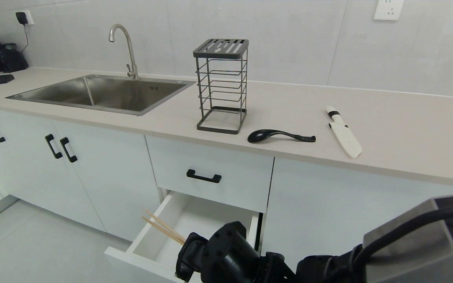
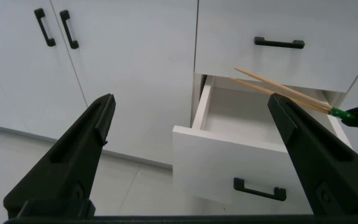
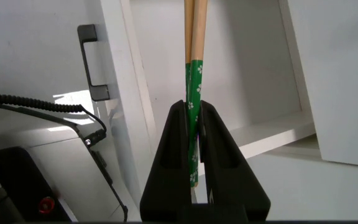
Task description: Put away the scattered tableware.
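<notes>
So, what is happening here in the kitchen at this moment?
The right gripper is shut on a pair of wooden chopsticks and holds them over the open drawer below the counter. The left gripper is open, holds nothing, and faces that drawer. A black spoon and a white knife lie on the counter beside the wire rack, not yet put away.
</notes>
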Robot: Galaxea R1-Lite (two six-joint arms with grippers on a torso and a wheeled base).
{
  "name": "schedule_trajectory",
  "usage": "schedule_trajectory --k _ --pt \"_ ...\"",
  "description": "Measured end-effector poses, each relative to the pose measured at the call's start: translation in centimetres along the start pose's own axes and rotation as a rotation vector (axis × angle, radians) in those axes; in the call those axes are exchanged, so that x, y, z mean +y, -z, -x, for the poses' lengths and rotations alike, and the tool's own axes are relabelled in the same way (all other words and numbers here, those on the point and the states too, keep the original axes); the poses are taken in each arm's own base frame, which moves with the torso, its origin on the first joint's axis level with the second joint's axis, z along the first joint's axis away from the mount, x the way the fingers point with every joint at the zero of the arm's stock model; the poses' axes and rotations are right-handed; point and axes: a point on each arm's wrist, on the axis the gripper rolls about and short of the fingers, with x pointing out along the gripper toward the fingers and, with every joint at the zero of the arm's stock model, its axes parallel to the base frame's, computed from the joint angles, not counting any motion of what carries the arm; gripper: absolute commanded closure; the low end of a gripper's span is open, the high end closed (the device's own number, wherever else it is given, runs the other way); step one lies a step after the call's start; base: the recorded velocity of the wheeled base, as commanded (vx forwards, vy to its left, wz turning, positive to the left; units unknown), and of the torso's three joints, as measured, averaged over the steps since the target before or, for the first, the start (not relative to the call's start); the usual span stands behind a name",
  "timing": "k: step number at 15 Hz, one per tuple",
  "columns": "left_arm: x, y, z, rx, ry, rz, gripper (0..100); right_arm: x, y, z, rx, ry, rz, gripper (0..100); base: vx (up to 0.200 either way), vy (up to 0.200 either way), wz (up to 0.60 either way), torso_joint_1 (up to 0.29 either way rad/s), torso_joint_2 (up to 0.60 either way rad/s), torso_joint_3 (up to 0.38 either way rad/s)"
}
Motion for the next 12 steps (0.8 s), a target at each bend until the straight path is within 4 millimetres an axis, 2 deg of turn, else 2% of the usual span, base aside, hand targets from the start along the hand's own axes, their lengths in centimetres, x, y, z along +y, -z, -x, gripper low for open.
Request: schedule_trajectory --k 7,12 --pt "0.0 0.0 0.0 0.001 0.000 0.000 0 -0.6 0.3 -1.8 0.030 0.050 0.010 100 0.000 0.000 0.00 -0.005 0.08 0.065" --pt "0.0 0.0 0.0 0.000 0.000 0.000 0 -1.4 0.8 -3.3 0.056 0.067 0.030 100 0.000 0.000 0.00 0.000 0.00 0.000"
